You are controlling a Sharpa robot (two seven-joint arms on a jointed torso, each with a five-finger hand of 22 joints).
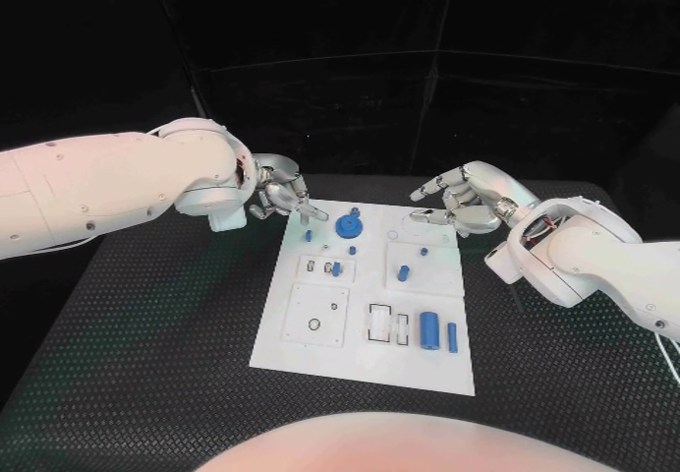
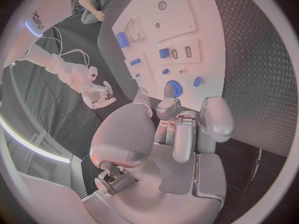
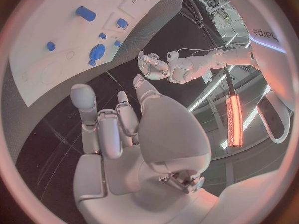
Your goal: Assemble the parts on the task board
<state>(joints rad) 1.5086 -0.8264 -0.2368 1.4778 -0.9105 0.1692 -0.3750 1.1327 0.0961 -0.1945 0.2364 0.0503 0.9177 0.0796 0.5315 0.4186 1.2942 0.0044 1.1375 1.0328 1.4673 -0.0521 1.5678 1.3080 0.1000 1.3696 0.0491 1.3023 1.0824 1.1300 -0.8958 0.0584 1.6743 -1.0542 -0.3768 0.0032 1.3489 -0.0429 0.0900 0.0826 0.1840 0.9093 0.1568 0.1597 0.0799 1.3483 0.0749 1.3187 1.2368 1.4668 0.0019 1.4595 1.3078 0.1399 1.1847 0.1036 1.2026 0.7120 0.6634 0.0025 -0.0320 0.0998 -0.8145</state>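
Observation:
The white task board (image 1: 355, 364) lies in the middle of the black table. On its far part sit a round blue disc (image 1: 349, 227) and a small blue piece (image 1: 308, 236). A blue cylinder (image 1: 429, 328) and a thin blue bar (image 1: 452, 336) lie near its front right. My left hand (image 1: 279, 194) hovers over the board's far left corner, fingers loosely bent, holding nothing. My right hand (image 1: 468, 197) hangs above the far right corner with fingers spread and empty. The left wrist view shows my left hand (image 2: 181, 129) just short of the disc (image 2: 173, 89). My right hand (image 3: 118, 129) also grips nothing.
More small blue parts (image 1: 403, 272) stand in the board's middle recesses, and black rings (image 1: 313, 323) lie on its front left square. Black ribbed table (image 1: 141, 324) surrounds the board on all sides.

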